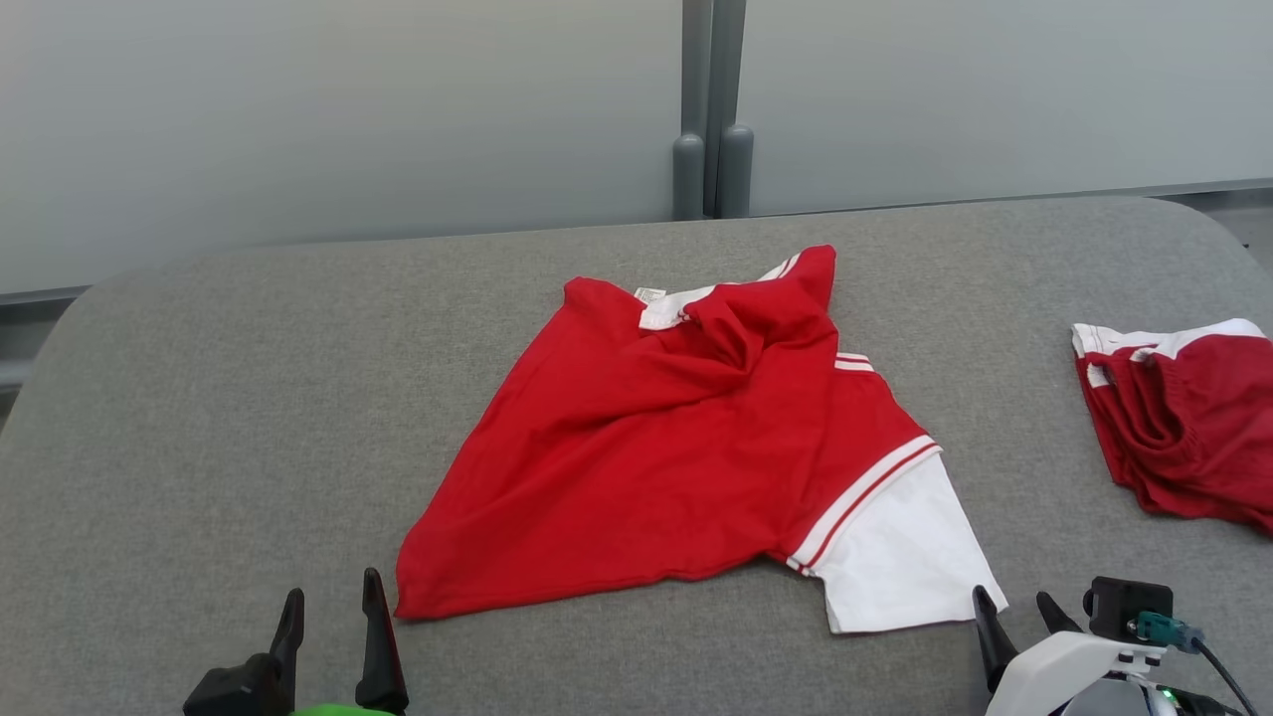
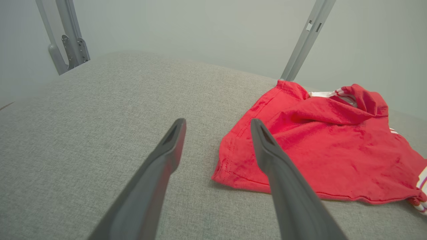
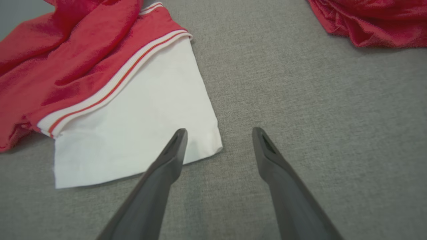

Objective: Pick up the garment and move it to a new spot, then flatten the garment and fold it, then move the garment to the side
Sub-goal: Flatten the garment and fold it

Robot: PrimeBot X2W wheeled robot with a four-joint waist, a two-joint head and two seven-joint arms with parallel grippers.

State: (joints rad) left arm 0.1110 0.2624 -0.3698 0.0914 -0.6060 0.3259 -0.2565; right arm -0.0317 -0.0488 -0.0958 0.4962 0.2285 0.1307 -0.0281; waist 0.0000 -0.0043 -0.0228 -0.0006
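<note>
Both my grippers are spread wide and empty, left gripper [image 1: 332,592] just off the red hem corner [image 1: 418,597], right gripper [image 1: 1012,599] by the white sleeve [image 1: 905,557]. The garment [image 1: 676,457] sits mid table [image 1: 249,398], rumpled, collar bunched up. Nothing's folded yet, so I'd say flattening, folding and the side move are all left to do
</note>
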